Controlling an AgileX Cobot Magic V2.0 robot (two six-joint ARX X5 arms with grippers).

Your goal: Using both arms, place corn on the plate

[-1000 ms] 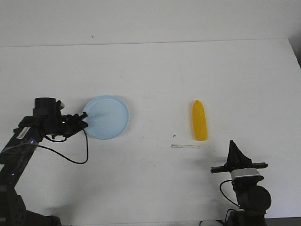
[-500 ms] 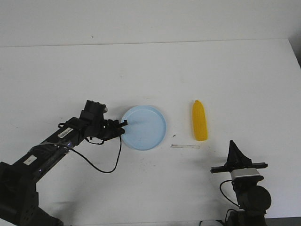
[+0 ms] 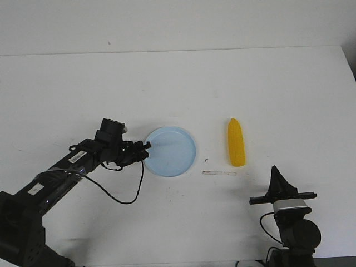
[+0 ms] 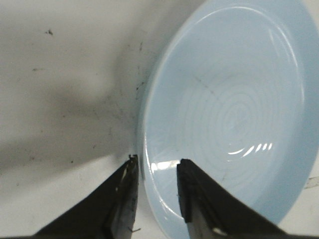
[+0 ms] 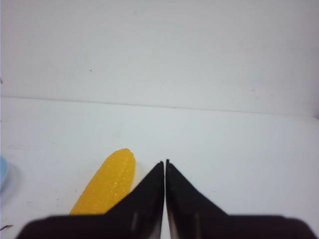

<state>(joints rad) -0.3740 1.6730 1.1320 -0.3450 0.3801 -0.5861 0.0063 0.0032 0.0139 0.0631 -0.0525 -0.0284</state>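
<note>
The corn (image 3: 236,142) is lying on the white table (image 3: 222,83), well apart from and to the right of the plate (image 3: 172,151), its tapered end pointing away from me. The plate is sitting near the table's middle. My left gripper (image 3: 146,148) is open around the plate's left rim, one finger (image 4: 199,199) inside and one outside. My right gripper (image 5: 165,167) is resting near the front edge, its fingertips pressed together on nothing, just beside the corn (image 5: 107,185).
</note>
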